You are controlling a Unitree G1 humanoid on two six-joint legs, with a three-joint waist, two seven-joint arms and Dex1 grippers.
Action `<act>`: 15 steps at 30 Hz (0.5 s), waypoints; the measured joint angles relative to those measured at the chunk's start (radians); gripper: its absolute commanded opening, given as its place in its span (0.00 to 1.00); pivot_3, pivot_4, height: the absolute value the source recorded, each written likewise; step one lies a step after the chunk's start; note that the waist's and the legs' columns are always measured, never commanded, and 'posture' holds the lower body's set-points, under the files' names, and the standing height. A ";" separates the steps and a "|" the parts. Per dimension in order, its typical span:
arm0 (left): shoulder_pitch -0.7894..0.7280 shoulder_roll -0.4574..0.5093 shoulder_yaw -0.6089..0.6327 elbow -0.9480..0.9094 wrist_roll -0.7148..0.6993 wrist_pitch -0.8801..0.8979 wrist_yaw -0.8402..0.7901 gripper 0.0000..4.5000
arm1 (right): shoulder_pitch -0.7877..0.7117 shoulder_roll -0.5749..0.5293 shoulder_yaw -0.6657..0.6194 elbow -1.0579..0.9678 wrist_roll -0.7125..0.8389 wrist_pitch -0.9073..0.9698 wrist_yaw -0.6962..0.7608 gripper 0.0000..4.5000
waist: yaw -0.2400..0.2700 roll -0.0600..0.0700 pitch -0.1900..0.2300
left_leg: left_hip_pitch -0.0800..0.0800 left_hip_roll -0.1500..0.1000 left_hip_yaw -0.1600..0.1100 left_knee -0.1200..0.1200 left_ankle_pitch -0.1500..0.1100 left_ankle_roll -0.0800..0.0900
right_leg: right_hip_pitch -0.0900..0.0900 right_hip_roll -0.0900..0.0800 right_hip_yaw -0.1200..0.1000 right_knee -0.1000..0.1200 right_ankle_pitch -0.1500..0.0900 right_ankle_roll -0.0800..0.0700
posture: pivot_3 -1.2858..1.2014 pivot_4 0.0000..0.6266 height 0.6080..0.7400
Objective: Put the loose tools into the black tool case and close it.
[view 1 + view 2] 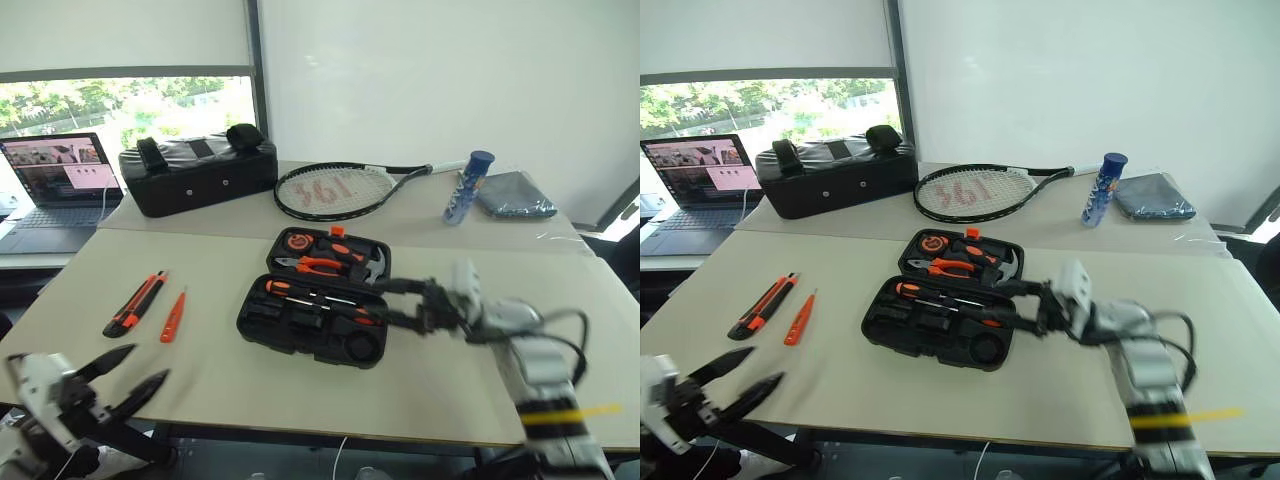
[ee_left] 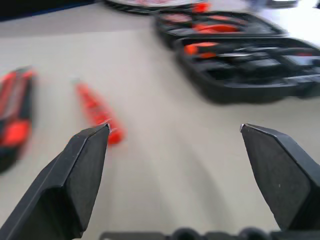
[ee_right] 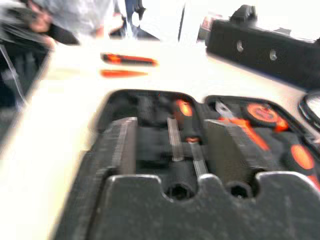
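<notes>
The black tool case (image 1: pixel 315 309) lies open near the middle of the pale worktop (image 1: pixel 300 385), its two halves spread flat; the far half holds an orange tape measure (image 1: pixel 297 241), orange-handled pliers (image 1: pixel 318 264) and a hammer (image 1: pixel 374 264); the near half holds two screwdrivers with orange-black handles (image 1: pixel 322 300) laid across its moulded slots.

Two loose tools remain on the worktop, well to the left of the case: a utility knife (image 1: pixel 134 303) in orange and black, and just beside it, on the case side, a slim orange tester (image 1: pixel 173 315); the two lie roughly parallel and apart.

The right pincer (image 1: pixel 389 303) hangs at the right edge of the case's near half, pointing leftward over it; its fingers (image 3: pixel 122 145) stand apart with nothing between them. The left pincer (image 1: pixel 133 377) sits low at the near left corner of the worktop, its fingers (image 2: pixel 82 165) spread wide and empty, the tester ahead of it.

Beyond the case, a tennis racket (image 1: pixel 335 190), a larger black padded bag (image 1: pixel 197 172), a blue bottle (image 1: pixel 468 187) and a folded grey cloth (image 1: pixel 514 194) lie along the far side; an open laptop (image 1: pixel 55 185) stands at the far left.
</notes>
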 measured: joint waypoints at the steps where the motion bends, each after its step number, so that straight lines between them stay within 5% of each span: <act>1: 0.016 -0.029 0.026 0.000 0.002 -0.004 0.035 1.00 | 0.066 0.006 -0.021 -0.037 0.024 -0.031 0.011 0.97 | 0.000 0.000 0.000 | 0.001 0.000 0.000 0.000 0.000 0.000 | 0.001 0.000 0.000 0.000 0.000 0.000 | 0.52 0.24 1.00; 9: 0.086 -0.090 0.076 -0.052 -0.038 0.201 0.300 1.00 | 0.244 0.017 -0.062 -0.089 0.087 -0.135 0.026 0.99 | -0.011 -0.007 0.003 | 0.015 0.001 0.000 0.000 0.000 -0.001 | 0.013 0.001 0.000 0.000 -0.010 -0.001 | 0.52 0.24 1.00; 15: -0.150 0.071 0.042 -0.118 -0.129 0.480 0.496 1.00 | 0.232 0.017 -0.053 -0.093 0.088 -0.153 0.013 0.99 | 0.009 -0.008 0.003 | 0.016 0.001 -0.001 0.000 0.000 -0.001 | 0.014 0.001 0.000 0.000 -0.007 0.006 | 0.52 0.24 1.00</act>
